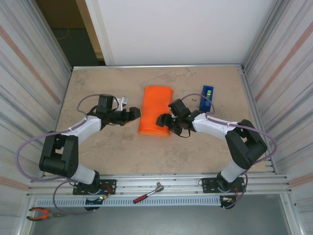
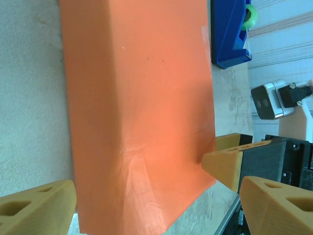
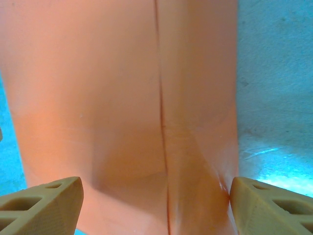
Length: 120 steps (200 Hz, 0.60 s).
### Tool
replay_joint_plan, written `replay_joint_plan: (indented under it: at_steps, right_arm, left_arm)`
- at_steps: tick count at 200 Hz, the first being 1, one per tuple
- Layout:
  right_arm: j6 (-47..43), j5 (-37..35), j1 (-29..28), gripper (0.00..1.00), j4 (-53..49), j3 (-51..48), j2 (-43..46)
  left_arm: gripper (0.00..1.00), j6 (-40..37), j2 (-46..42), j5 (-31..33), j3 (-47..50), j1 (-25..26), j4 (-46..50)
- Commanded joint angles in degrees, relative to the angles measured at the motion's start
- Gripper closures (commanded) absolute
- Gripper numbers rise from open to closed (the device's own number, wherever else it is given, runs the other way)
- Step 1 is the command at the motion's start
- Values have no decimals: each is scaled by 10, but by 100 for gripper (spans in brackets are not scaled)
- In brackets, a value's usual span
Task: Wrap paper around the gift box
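The orange paper [image 1: 156, 111] lies folded into a long packet at the table's middle, its overlapping seam [image 3: 161, 122] running along the top. The gift box is hidden; a raised shape under the paper [image 2: 137, 98] suggests it is inside. My left gripper [image 1: 134, 113] stands open just off the packet's left side, its fingers [image 2: 36, 210] spread wider than the near end. My right gripper [image 1: 164, 120] is open at the packet's near right corner, with the paper between its fingers [image 3: 274, 205] and one fingertip touching the edge. That fingertip [image 2: 225, 161] also shows in the left wrist view.
A blue tape dispenser [image 1: 206, 98] with green tape [image 2: 250, 14] stands right of the paper, close behind the right arm. A red-handled ratchet [image 1: 146, 193] and orange pliers [image 1: 41, 214] lie on the front rail. Striped curtains close in both sides.
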State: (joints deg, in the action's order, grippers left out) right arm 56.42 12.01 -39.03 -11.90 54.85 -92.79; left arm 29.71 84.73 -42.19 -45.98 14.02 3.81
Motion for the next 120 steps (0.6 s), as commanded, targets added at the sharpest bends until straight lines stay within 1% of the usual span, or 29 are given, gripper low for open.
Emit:
replay_joint_plan:
  at_steps: [1, 27, 47, 67, 120]
  right_arm:
    - [-1, 14, -5, 23, 4, 15, -16]
    - [0, 14, -8, 24, 4, 18, -28]
    - [-4, 7, -8, 24, -5, 20, -29]
    - [-11, -9, -8, 21, -25, 19, -17]
    - [-19, -34, -7, 20, -46, 13, -9]
  left_arm:
    - [14, -18, 4, -15, -8, 3, 33]
    - [15, -17, 28, -11, -7, 21, 29]
    - [20, -20, 45, -9, -13, 38, 29]
    - [24, -23, 51, -5, -13, 47, 29]
    - [25, -32, 45, 49, -6, 56, 46]
